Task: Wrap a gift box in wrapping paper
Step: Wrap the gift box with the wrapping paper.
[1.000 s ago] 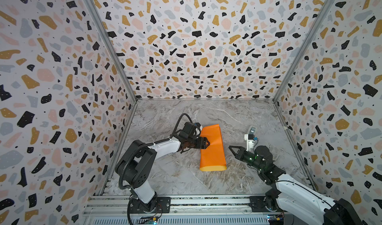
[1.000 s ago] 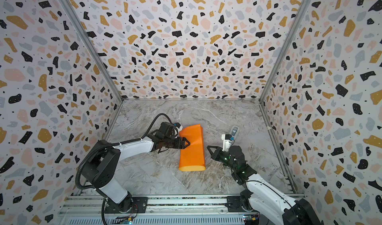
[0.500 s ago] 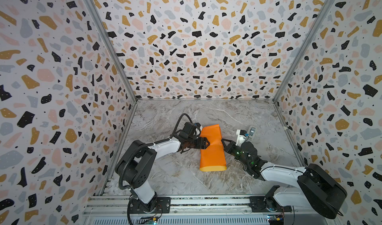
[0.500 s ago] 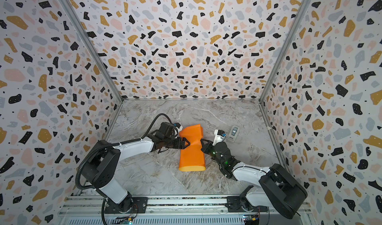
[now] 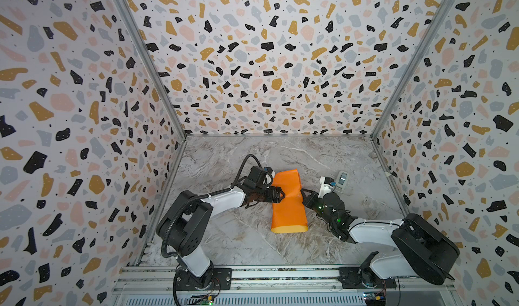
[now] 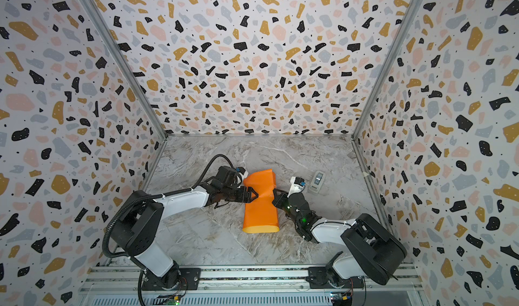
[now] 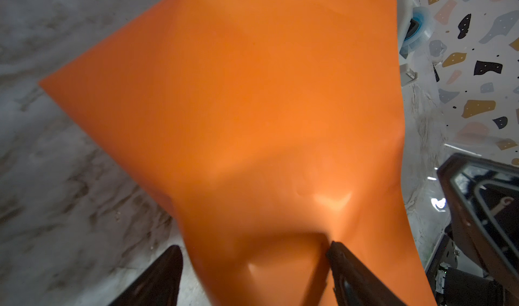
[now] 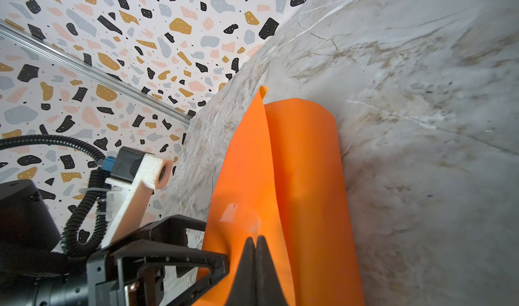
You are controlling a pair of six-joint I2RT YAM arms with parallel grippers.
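Orange wrapping paper (image 5: 289, 211) lies mid-worktop (image 5: 247, 242), folded over on itself into a loose, flattened tube running away from the arm bases. Mustard-yellow inner face shows at the near open end. The bundle is nearly straight-sided in both top views (image 6: 261, 211).

Left gripper (image 5: 279, 196) comes in from the left side near the middle. Its fingers (image 7: 345, 262) are spread wide and straddle the paper (image 7: 252, 107); one tip touches it, the other sits just beside.

Right gripper (image 5: 303, 192) is at the opposite edge, a little higher above the worktop. Fingers clenched tight, tips together (image 8: 256, 241), pressed against the paper (image 8: 303, 178). Cannot tell whether a layer is caught between them.

Small grey-white device (image 5: 342, 179) sits on the worktop beyond the right gripper, apart from the paper.
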